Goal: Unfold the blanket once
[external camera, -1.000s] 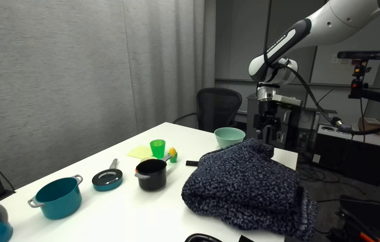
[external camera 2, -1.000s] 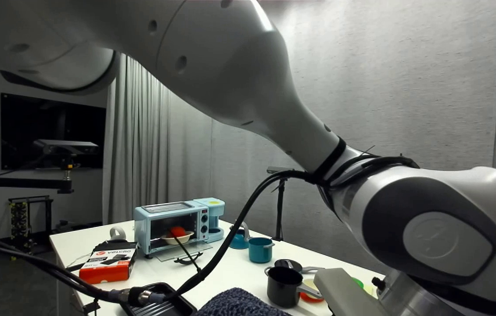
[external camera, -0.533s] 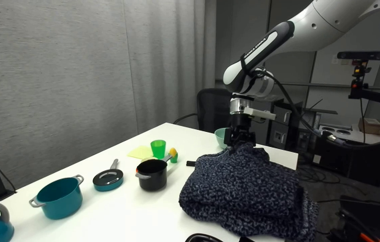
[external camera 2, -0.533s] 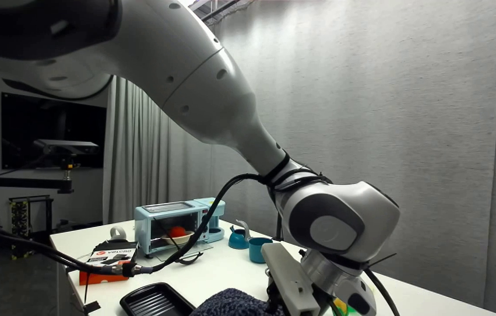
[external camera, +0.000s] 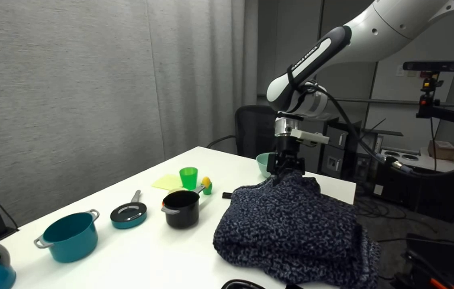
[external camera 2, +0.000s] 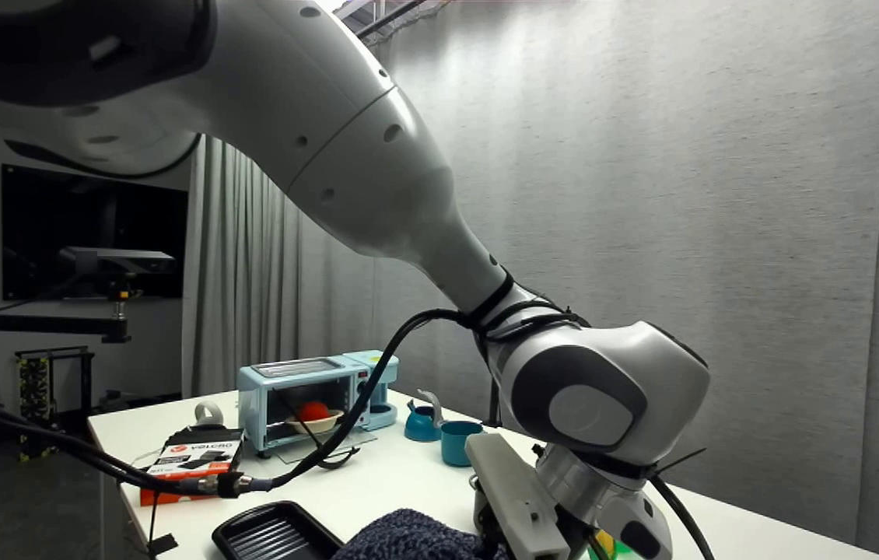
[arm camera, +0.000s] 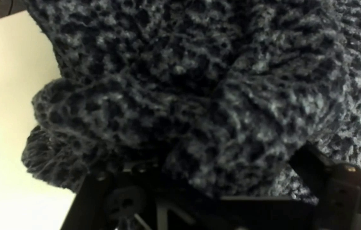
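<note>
Blanket [external camera: 291,233] lies in a folded heap on the white table [external camera: 130,257], near the black pot [external camera: 183,212]; the gripper [external camera: 288,170] points down into its far end in an exterior view, likely because lifting there opens the top fold; cloth is bunched between the fingers [arm camera: 310,159], but I cannot tell if they pinch it; its long way seems to run from the gripper toward the bottom right of that view, though the lumps make this unsure.
</note>
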